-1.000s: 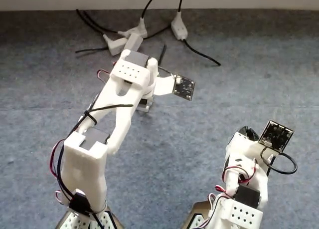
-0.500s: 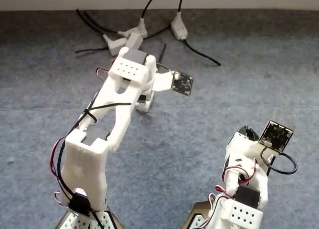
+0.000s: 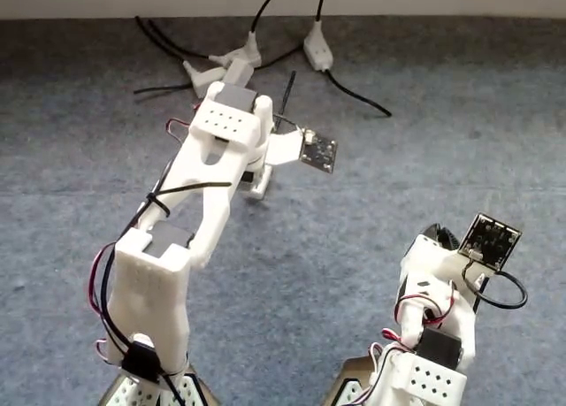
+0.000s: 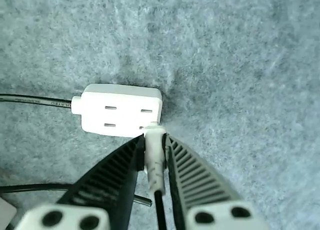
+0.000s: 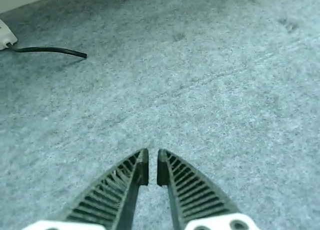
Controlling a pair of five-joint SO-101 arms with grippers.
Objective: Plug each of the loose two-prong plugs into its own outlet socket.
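Observation:
A white outlet block [image 4: 120, 112] with two pairs of slots lies flat on the grey carpet, its black cord [image 4: 35, 100] leading off one end. My left gripper [image 4: 154, 140] is shut on a white two-prong plug [image 4: 154, 152] with a black cord. The plug's front end touches the edge of the block beside a slot; its prongs are hidden. In the high view the left arm stretches to the middle of the carpet, its gripper [image 3: 256, 183] pointing down. My right gripper [image 5: 152, 155] is shut on nothing, low over bare carpet at the near right.
More white plugs and outlet pieces [image 3: 221, 70] lie tangled with black cords at the far edge, another white plug [image 3: 317, 48] to their right. A black cord end [image 5: 50, 50] lies ahead of the right gripper. Open carpet [image 3: 424, 141] stretches right of the left arm.
The left arm has shifted slightly farther away and to the left with the plug in its gripper. The right arm has not moved.

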